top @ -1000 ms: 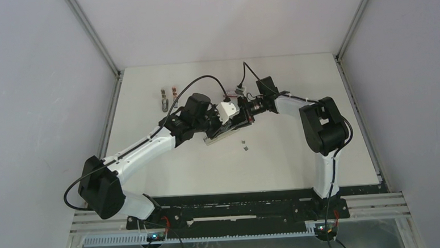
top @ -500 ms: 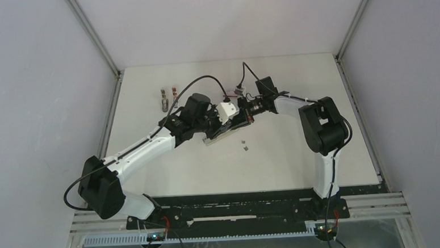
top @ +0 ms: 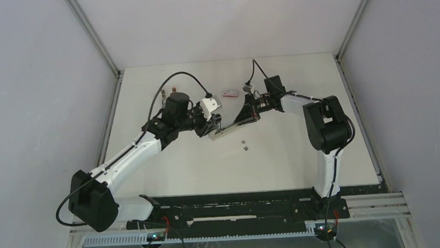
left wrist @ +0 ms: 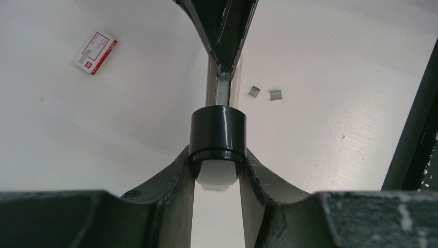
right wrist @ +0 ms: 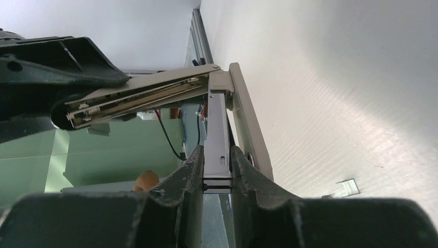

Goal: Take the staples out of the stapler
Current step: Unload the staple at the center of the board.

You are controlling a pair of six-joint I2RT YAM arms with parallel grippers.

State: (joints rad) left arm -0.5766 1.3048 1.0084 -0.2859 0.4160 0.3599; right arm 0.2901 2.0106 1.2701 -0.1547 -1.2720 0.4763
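- grey walls (top: 45,82) close in a white table (top: 299,159), and the two arms meet near its middle.
- the stapler (top: 228,130) is held between the two claws near the middle of the table, hinged open with its arms spread.
- the left claw (left wrist: 217,155) is closed narrow on one end of the stapler, its fingers (left wrist: 170,175) pressed against a round black cap (left wrist: 217,128) with a white piece under it.
- the right claw (right wrist: 217,165) is pinched tight on one slim metal arm of the stapler.
- in the right wrist view another arm angles up to the left from the hinge with its open channel showing, and the left claw holds its far end; a third flat arm runs along the table side.
- two staples (left wrist: 253,91) lie loose on the table just beside the stapler, close together but not touching.
- a flat red-and-white box (left wrist: 95,45) lies apart from the stapler toward the back of the table.
- the box has a white panel and some print, too small to read; no brand can be made out.
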